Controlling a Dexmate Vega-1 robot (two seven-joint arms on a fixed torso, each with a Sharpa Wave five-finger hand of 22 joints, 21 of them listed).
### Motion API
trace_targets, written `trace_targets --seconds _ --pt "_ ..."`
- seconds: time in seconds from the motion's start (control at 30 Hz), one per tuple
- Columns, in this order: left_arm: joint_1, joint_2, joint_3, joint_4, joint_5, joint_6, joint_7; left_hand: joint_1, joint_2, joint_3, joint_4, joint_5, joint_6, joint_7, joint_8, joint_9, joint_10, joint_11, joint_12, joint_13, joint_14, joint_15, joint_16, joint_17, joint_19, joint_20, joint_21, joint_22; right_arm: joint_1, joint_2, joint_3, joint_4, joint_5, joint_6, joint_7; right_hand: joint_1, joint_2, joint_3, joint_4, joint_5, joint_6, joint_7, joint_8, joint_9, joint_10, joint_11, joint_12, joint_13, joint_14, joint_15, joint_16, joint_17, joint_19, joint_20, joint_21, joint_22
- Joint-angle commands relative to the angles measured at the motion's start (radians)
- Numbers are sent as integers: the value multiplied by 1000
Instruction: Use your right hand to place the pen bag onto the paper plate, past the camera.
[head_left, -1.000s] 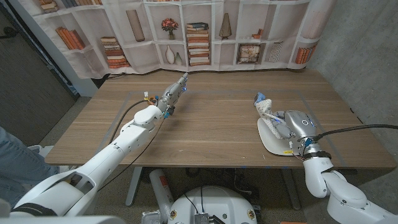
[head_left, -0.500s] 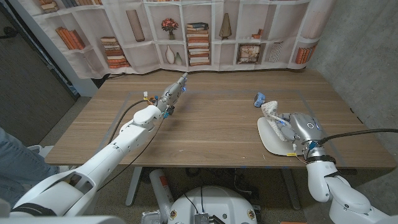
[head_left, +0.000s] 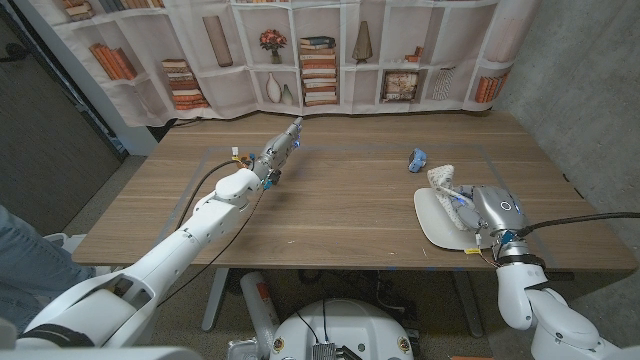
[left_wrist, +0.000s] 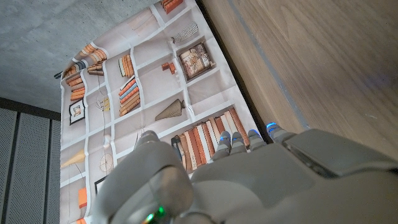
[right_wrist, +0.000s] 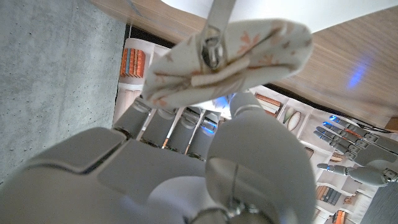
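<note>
Cloth pen bag (right_wrist: 230, 56), matt wooden table (head_left: 340, 210)

The right hand (head_left: 487, 212) draws back toward the robot's side of the table, carrying the pen bag (head_left: 444, 182) with it over the paper plate (head_left: 432, 219). A small blue object (head_left: 416, 158), earlier just beside the bag's far end, now lies uncovered on the wood, apart from the bag and beyond the plate.

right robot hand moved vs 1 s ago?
Yes. In the head view the right robot hand, holding the pen bag, has slid toward the table's right edge, across the paper plate; the small blue object stays put.
</note>
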Motion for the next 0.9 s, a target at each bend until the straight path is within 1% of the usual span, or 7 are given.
trace_targets --seconds 0.03,0.13,0.27,0.47,0.63,0.9 --pt "-7 -6 0 19 -5 -8 -6 11 2 -6 1 -2 0 1 -1 4 -11 4 -3 5 -24 6 3 5 -49 6 3 4 24 10 -25 25 5 -22 3 2 -2 4 0 -4 0 0 5 2 7 -3 -2 2 7 -60 -1 2 1 1 -2 2" --pt "-6 -1 -2 13 -4 -5 -3 11 2 -6 1 -3 1 7 -1 4 -12 11 -4 5 -24 8 3 5 -49 9 4 5 28 12 -29 28 11 -28 4 1 -1 4 0 -4 0 0 5 2 8 -3 -2 2 8 -60 0 2 1 1 -2 2" --pt "-6 3 -6 9 -4 -5 -1 12 3 -7 1 -3 2 10 0 4 -11 12 -4 5 -24 11 3 5 -48 11 4 5 26 14 -32 27 19 -44 7 1 0 4 1 -5 0 0 5 2 9 -3 -2 3 8 -60 -1 2 1 2 -2 2" --pt "-7 4 -6 11 -5 -5 -3 12 3 -8 1 -4 2 10 0 4 -11 11 -3 5 -24 12 4 5 -49 13 4 5 26 16 -38 25 32 -55 5 1 -1 4 1 -6 0 0 5 1 9 -3 -3 3 7 -59 -2 2 -2 3 -3 2" --pt "-9 0 -4 17 -4 -11 -9 13 4 -9 1 -4 3 10 0 4 -12 12 -4 5 -24 13 3 5 -49 15 3 5 43 21 -54 39 42 -52 6 0 -1 4 1 -6 0 0 4 1 9 -3 -4 3 6 -59 -3 2 -4 4 -4 2" --pt "-7 4 -2 13 -3 -3 -8 14 5 -10 1 -5 2 8 0 4 -11 11 -3 5 -24 13 3 5 -49 15 3 5 55 22 -72 49 53 -56 0 0 -2 4 2 -7 0 0 4 1 9 -3 -4 4 3 -59 -5 2 -7 5 -5 2"
